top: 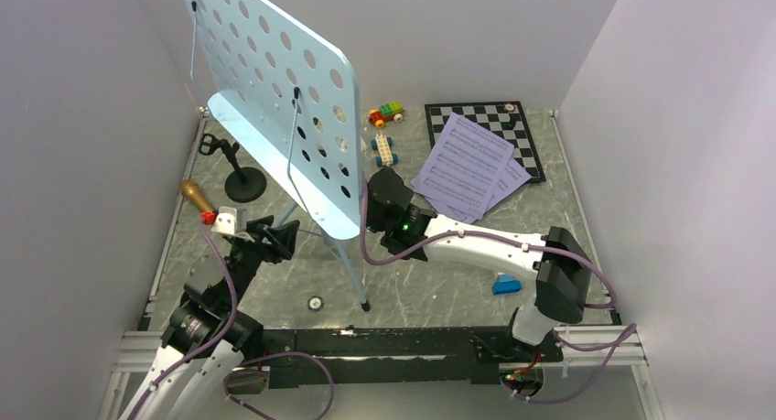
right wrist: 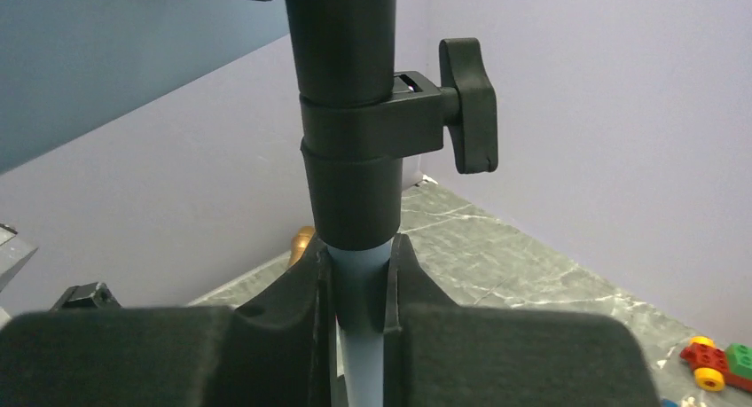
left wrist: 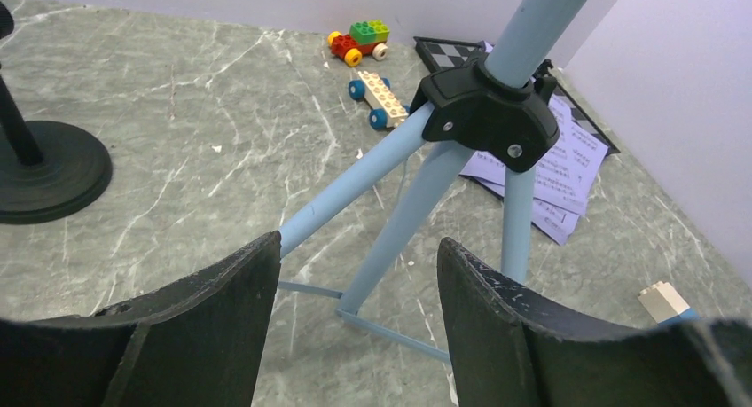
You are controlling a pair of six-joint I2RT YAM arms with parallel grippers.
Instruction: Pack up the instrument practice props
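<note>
The light-blue music stand (top: 274, 100) stands on its tripod with the hole-punched desk tilted up. My right gripper (right wrist: 361, 247) is shut on the stand's blue pole (right wrist: 359, 274), just under the black clamp collar (right wrist: 355, 159). From above, the right gripper (top: 379, 182) sits at the desk's right edge. My left gripper (left wrist: 359, 243) is open and empty, low, facing the tripod legs (left wrist: 408, 212); the top view has it (top: 274, 237) left of the legs. White sheet-music pages (top: 462, 168) lie partly on the chessboard. The gold-brown microphone (top: 196, 197) lies by the left wall, near the black mic stand (top: 242, 177).
A black-and-white chessboard (top: 512, 127) lies at the back right. A colourful toy brick car (top: 386, 114) and a beige wheeled brick base (top: 384, 149) sit behind the stand. A blue brick (top: 505, 284) rests under the right arm. Walls close in on three sides.
</note>
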